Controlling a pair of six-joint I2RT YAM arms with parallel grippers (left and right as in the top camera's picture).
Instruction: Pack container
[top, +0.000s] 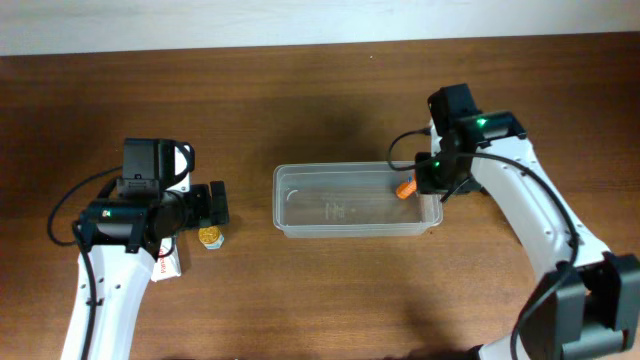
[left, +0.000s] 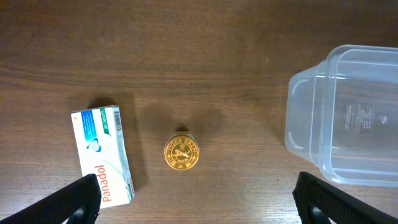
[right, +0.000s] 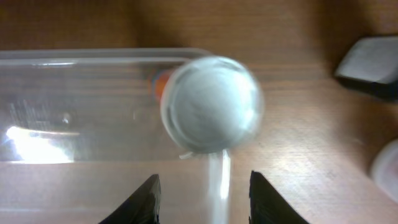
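Observation:
The clear container (top: 340, 205) lies mid-table, also in the left wrist view (left: 348, 118) and the right wrist view (right: 74, 112). My right gripper (top: 432, 183) hovers over its right end. A small orange tube with a white cap (top: 405, 188) shows blurred, cap towards the camera, just beyond the fingertips at the container's end wall. Nothing sits between the parted jaws of that gripper (right: 202, 196). My left gripper (top: 218, 205) (left: 202, 208) is wide open above the table. A gold-lidded jar (left: 181, 152) (top: 210, 236) stands ahead of it.
A white and green Panadol box (left: 102, 155) (top: 165, 262) lies left of the jar, close to my left finger. A grey object (right: 370, 59) and a pale round thing (right: 388, 168) show at the right edge of the right wrist view.

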